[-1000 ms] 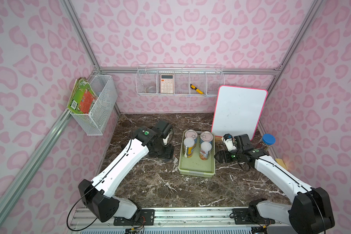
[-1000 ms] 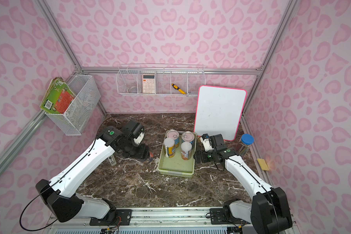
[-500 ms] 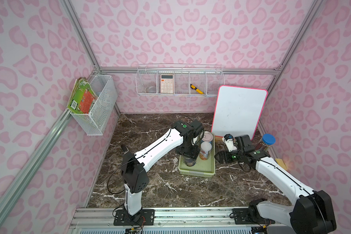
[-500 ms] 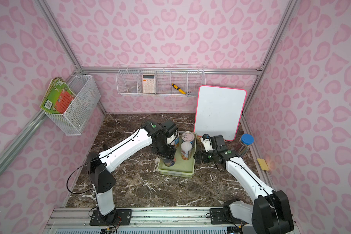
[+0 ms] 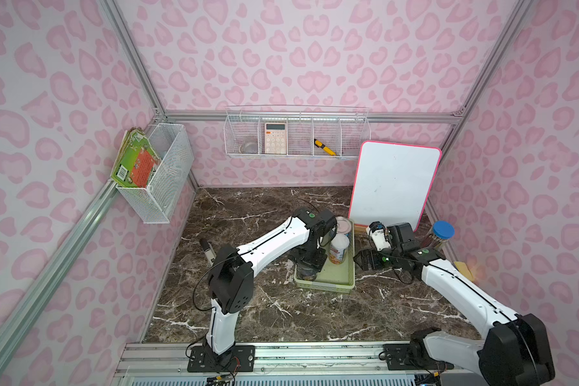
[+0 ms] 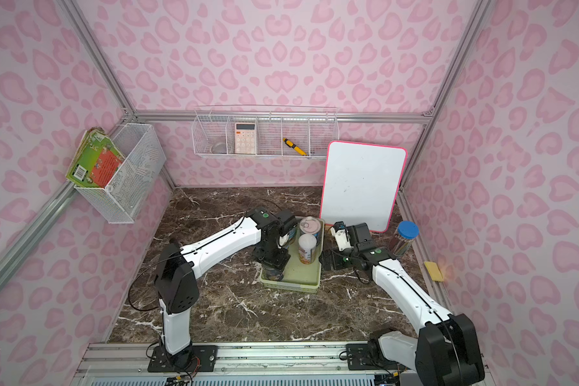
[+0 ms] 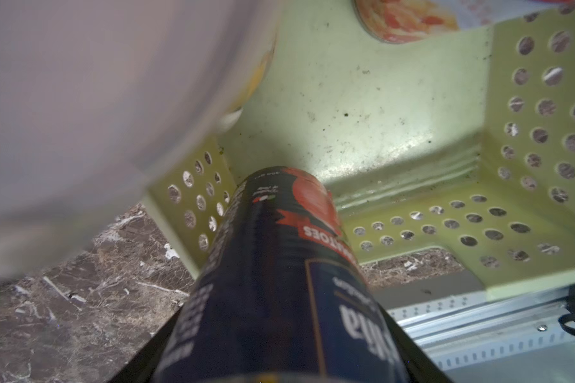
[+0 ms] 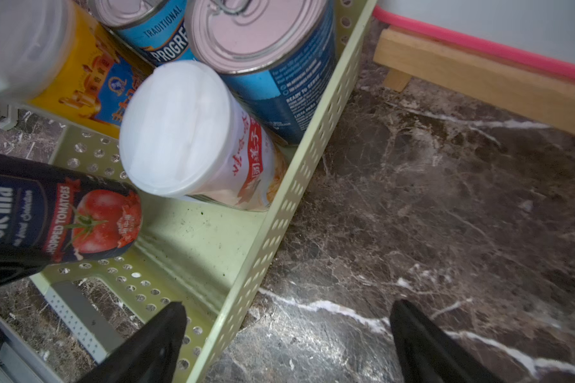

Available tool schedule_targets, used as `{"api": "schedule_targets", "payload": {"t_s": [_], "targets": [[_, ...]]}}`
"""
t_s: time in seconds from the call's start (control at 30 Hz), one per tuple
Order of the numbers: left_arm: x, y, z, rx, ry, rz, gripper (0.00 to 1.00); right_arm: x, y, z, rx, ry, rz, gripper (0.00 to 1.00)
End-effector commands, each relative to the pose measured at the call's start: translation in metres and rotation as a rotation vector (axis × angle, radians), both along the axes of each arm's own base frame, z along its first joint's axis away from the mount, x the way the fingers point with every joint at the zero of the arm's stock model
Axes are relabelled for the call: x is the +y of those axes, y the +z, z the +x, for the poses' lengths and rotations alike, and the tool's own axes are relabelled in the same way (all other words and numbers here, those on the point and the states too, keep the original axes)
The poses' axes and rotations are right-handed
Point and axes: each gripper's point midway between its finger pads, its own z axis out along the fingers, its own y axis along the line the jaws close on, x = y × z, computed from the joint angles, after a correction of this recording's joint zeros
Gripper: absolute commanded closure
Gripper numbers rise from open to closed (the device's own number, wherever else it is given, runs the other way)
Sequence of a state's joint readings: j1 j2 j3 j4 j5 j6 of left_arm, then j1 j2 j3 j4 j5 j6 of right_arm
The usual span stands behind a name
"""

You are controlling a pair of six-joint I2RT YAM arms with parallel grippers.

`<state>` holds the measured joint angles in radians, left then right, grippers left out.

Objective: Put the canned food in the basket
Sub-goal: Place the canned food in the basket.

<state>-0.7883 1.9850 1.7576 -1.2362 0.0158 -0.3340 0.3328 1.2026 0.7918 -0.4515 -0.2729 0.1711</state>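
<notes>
The light-green basket (image 5: 343, 284) sits mid-table. My left gripper (image 5: 310, 262) is shut on a dark-labelled tomato can (image 7: 279, 258), held down into the basket's near left corner (image 8: 63, 219). I cannot tell whether it touches the floor. Two blue-labelled cans (image 8: 263, 49) and two white-capped orange-yellow cans (image 8: 180, 132) stand upright in the far half. In both top views my left arm hides some of them; a blue can (image 6: 311, 225) and a capped one (image 6: 307, 249) show. My right gripper (image 8: 287, 315) is open and empty, low beside the basket's right wall.
A pink-edged whiteboard (image 5: 395, 187) leans on a wooden stand (image 8: 478, 83) behind the right gripper. A blue-lidded pencil tube (image 5: 442, 234) and a yellow sponge (image 5: 463, 269) stand by the right wall. A small dark marker (image 5: 208, 250) lies left. Wire baskets (image 5: 161, 177) hang on the walls.
My left gripper has carried the dark can from the table left of the basket over its rim and down into the near left corner. The right arm has stayed still.
</notes>
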Motion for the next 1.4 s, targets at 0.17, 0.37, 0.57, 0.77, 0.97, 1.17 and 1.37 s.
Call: {"api": "schedule_targets", "payload": {"t_s": [0.17,0.37,0.57,0.77,0.97,1.17,1.37], "targets": [[0.003,-0.019,0.005,-0.014,0.013,0.036,0.97,0.002,0.002,0.002,-0.014,0.004,0.011,0.01],[0.006,-0.025,0.005,-0.011,0.022,0.051,0.89,0.002,0.001,0.002,-0.011,0.002,0.009,0.01],[0.010,-0.030,0.001,0.011,0.023,0.079,0.91,0.002,0.001,0.002,-0.011,0.002,0.011,0.01],[0.014,-0.032,-0.004,0.041,0.019,0.101,0.86,0.002,-0.001,0.002,-0.005,0.003,0.010,0.01],[0.020,-0.032,-0.010,0.061,0.030,0.114,0.80,0.003,-0.001,0.001,-0.004,0.005,0.009,0.01],[0.029,-0.029,-0.015,0.057,0.042,0.141,0.64,0.003,-0.003,0.001,0.002,0.004,0.009,0.01],[0.030,-0.023,-0.015,0.045,0.050,0.136,0.22,0.003,-0.002,0.001,0.000,0.006,0.010,0.01]]}}
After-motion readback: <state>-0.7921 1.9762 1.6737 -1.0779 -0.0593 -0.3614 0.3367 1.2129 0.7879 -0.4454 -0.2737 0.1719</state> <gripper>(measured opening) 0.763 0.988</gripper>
